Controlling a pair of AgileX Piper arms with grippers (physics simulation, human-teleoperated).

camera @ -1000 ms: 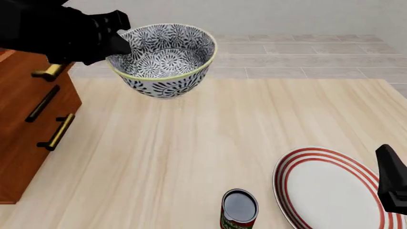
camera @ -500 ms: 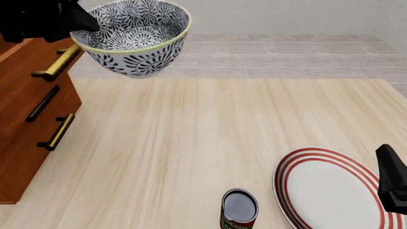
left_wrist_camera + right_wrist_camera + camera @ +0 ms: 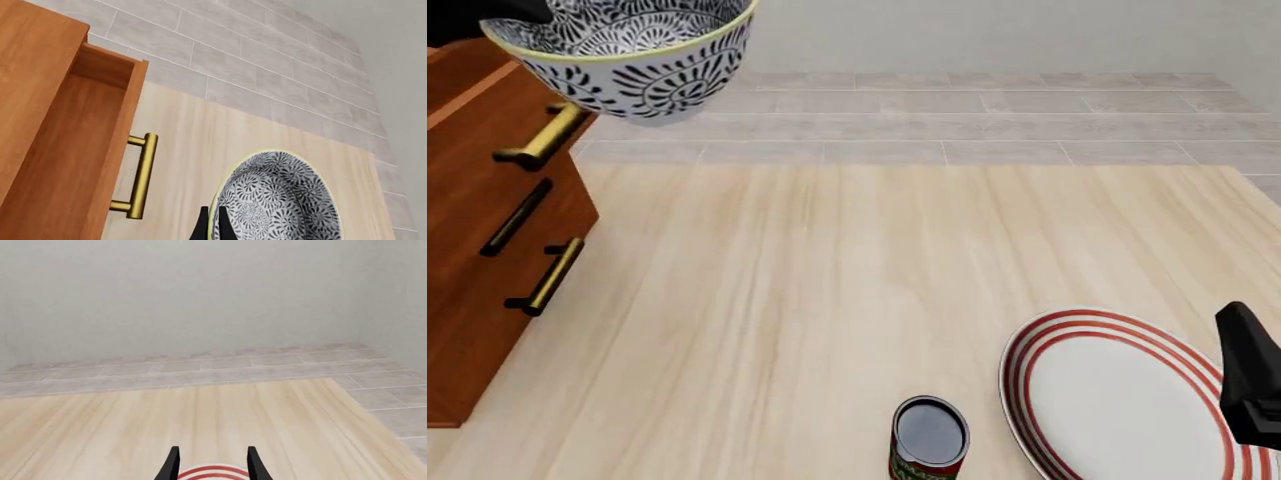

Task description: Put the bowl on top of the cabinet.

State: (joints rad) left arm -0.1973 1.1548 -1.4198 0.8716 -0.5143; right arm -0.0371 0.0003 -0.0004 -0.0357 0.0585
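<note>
The left gripper [image 3: 212,226] pinches the bowl [image 3: 627,50] rim, carrying it aloft; next, move it above the cabinet [image 3: 487,250] top.

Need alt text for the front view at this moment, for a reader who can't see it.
A patterned bowl hangs in the air at top left, beside the wooden cabinet and its open top drawer. Near the table's front edge stand a can and a red-ringed plate.

bowl [image 3: 627,60] top cropped, cabinet [image 3: 494,250] cut off
</note>
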